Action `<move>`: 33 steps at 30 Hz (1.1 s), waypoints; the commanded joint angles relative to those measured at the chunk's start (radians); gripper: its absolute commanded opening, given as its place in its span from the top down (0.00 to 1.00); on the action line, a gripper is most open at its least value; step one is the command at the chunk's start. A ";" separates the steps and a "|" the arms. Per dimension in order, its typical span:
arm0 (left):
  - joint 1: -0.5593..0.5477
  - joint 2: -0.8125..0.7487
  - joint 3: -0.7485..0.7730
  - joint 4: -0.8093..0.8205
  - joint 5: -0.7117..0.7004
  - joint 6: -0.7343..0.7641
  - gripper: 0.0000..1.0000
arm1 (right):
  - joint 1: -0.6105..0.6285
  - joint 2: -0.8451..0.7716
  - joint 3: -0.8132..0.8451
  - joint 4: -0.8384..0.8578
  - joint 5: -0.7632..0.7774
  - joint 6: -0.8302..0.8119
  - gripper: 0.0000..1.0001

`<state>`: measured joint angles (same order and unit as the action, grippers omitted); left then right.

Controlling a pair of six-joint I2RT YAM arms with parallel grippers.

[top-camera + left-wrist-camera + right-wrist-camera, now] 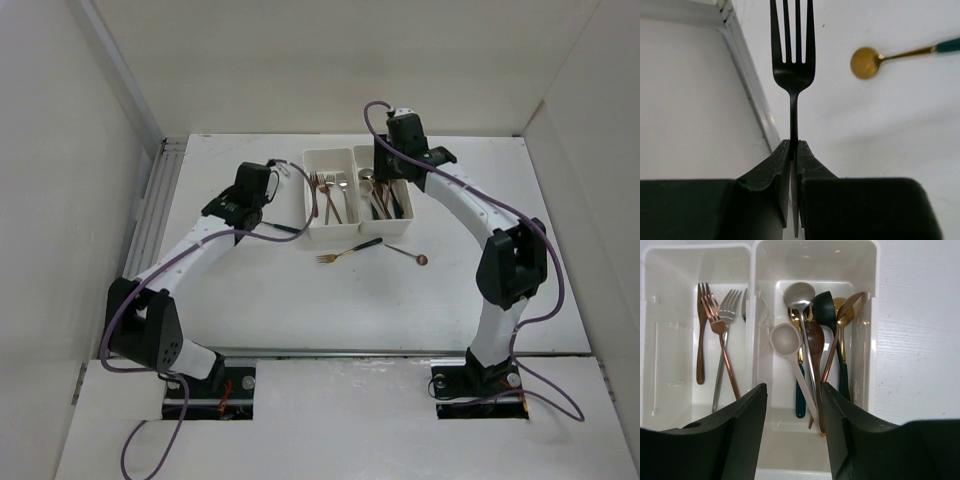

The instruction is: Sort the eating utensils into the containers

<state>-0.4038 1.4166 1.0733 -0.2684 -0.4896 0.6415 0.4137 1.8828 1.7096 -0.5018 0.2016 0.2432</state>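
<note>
- While the left hand (794,147) is clenched on the black fork (793,75) by its handle, the tines point straight away from the wrist cam. The fork is left of the bins in the top view; can't tell if it touches the surface (250,300).
- Gold spoon (866,62) w/ teal handle lies flat on the surface, right of the tines in the left wrist view, apart from the fork.
- Right hand (794,390): released, fingers apart w/ nothing btwn them, hovering over the bins close to their shared wall.
- Left bin (649,340): at least three forks (720,335) (copper, rose, silver) lying lengthwise.
- Right bin (873,340): a pile of spoons (807,340) (silver, pale grey, black, gold, copper), overlapping, handles crossing.
- In the top view, near the bins' near side, a gold fork (350,250) w/ dark handle and a small copper spoon (405,253) lie on the surface. They are apart from each other and both outside the bins.
</note>
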 commanded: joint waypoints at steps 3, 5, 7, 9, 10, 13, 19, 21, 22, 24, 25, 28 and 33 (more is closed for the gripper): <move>-0.009 0.115 0.354 -0.156 0.319 -0.372 1.00 | 0.008 -0.070 -0.016 0.055 -0.022 0.040 0.47; -0.009 0.177 0.492 -0.172 0.445 -0.498 1.00 | 0.008 -0.070 -0.039 0.080 -0.034 0.060 0.47; -0.018 0.269 0.560 -0.172 0.594 -0.666 1.00 | 0.008 -0.089 -0.057 0.091 -0.034 0.094 0.47; -0.027 0.327 0.637 -0.138 0.664 -0.764 1.00 | 0.017 -0.099 -0.074 0.091 -0.034 0.116 0.47; -0.038 0.378 0.652 -0.102 0.705 -0.808 1.00 | 0.017 -0.108 -0.088 0.091 -0.034 0.134 0.47; -0.065 0.435 0.674 -0.008 0.715 -0.934 1.00 | 0.017 -0.137 -0.114 0.082 -0.016 0.156 0.47; -0.066 0.585 0.712 0.035 0.741 -1.100 0.96 | 0.017 -0.194 -0.175 0.082 0.004 0.156 0.47; -0.066 0.597 0.712 0.052 0.729 -1.125 0.78 | 0.017 -0.203 -0.185 0.082 -0.014 0.128 0.47; -0.066 0.607 0.712 0.061 0.729 -1.125 0.75 | 0.028 -0.203 -0.194 0.082 -0.037 0.095 0.47; -0.066 0.607 0.712 0.061 0.729 -1.125 0.67 | 0.039 -0.214 -0.194 0.042 -0.083 -0.031 0.38; -0.066 0.607 0.721 0.061 0.740 -1.125 0.56 | 0.049 -0.214 -0.185 0.014 -0.115 -0.072 0.34; -0.055 0.573 0.721 0.051 0.740 -1.125 0.51 | 0.050 -0.223 -0.185 -0.114 -0.116 -0.172 0.12; -0.015 0.486 0.740 0.009 0.740 -1.041 0.51 | 0.005 -0.329 -0.324 -0.230 -0.146 -0.159 0.13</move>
<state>-0.4561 2.0418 1.7512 -0.2642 0.2382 -0.4412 0.4519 1.6405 1.4532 -0.6277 0.0906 0.1268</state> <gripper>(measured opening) 0.491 0.876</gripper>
